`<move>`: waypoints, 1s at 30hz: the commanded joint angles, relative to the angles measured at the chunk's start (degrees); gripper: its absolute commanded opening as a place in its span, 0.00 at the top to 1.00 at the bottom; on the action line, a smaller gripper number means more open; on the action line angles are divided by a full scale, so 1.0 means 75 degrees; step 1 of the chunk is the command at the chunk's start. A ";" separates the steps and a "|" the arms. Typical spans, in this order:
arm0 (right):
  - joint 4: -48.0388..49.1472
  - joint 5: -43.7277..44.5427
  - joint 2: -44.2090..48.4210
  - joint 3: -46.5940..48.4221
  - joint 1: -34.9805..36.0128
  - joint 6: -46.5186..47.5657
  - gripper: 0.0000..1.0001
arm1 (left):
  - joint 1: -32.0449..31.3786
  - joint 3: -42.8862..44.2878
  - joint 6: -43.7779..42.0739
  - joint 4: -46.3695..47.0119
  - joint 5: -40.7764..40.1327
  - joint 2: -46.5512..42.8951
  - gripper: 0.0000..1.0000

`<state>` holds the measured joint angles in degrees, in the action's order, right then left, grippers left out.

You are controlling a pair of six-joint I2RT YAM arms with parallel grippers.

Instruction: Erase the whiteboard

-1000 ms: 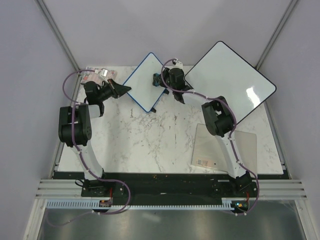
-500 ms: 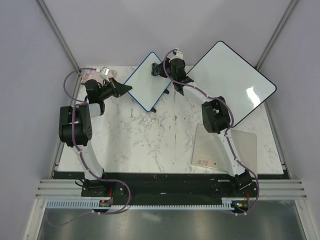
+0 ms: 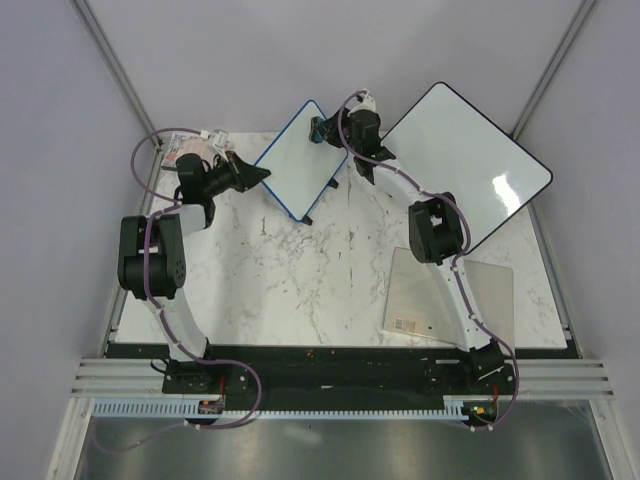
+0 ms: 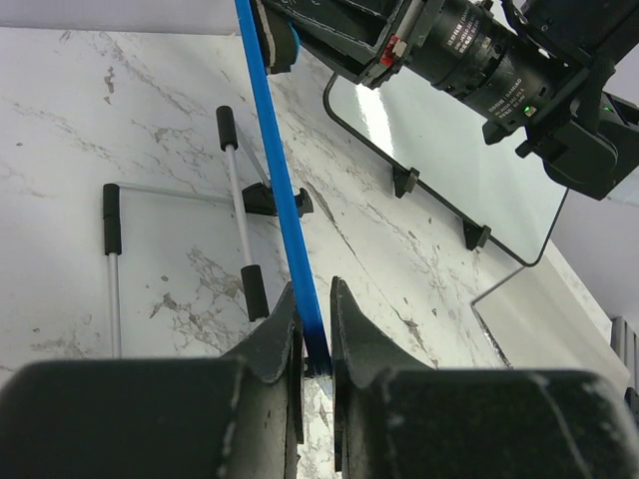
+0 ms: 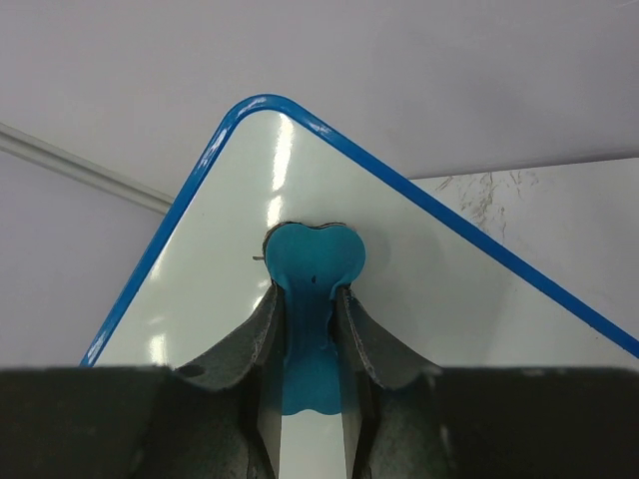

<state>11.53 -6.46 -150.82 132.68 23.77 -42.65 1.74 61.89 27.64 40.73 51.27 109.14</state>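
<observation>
- Since a second ago, the eraser (image 5: 312, 261) has been carried up the whiteboard (image 3: 298, 162) towards its far corner, and the board has been swung slightly with it.
- The whiteboard is propped at a tilt at the far side of the desk (image 3: 300, 270), left of the larger board (image 3: 465, 165).
- Its blue edge is pinched by the left gripper (image 4: 312, 299), closed on the frame.
- The eraser is clamped in the right gripper (image 5: 308, 291) and pressed on the white face just below the rounded corner.
- A short dark mark can still be made out on the face, just left of the eraser.
- Only a thin rim is held, so the board could be twisted or pulled free by a hard wipe.
- The eraser could also be run off the corner, so that contact is lost and the board is knocked back.
</observation>
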 commanded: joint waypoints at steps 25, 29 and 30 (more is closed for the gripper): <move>0.1252 -0.0873 0.1453 -0.2936 0.0404 -0.0091 1.00 | -0.0431 -0.1044 0.0310 -0.0205 0.1883 -0.0946 0.98; 0.1252 -0.0908 0.1629 -0.3276 0.0685 0.0027 1.00 | -0.0431 -0.1255 0.0534 -0.0040 0.1907 -0.1169 0.98; 0.1252 -0.0908 0.1687 -0.3347 0.0744 0.0050 1.00 | -0.0431 -0.1267 0.0545 -0.0063 0.1895 -0.1181 0.98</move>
<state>22.92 -9.26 -140.62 110.37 24.73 -43.11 1.63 54.65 28.64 41.28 51.20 103.00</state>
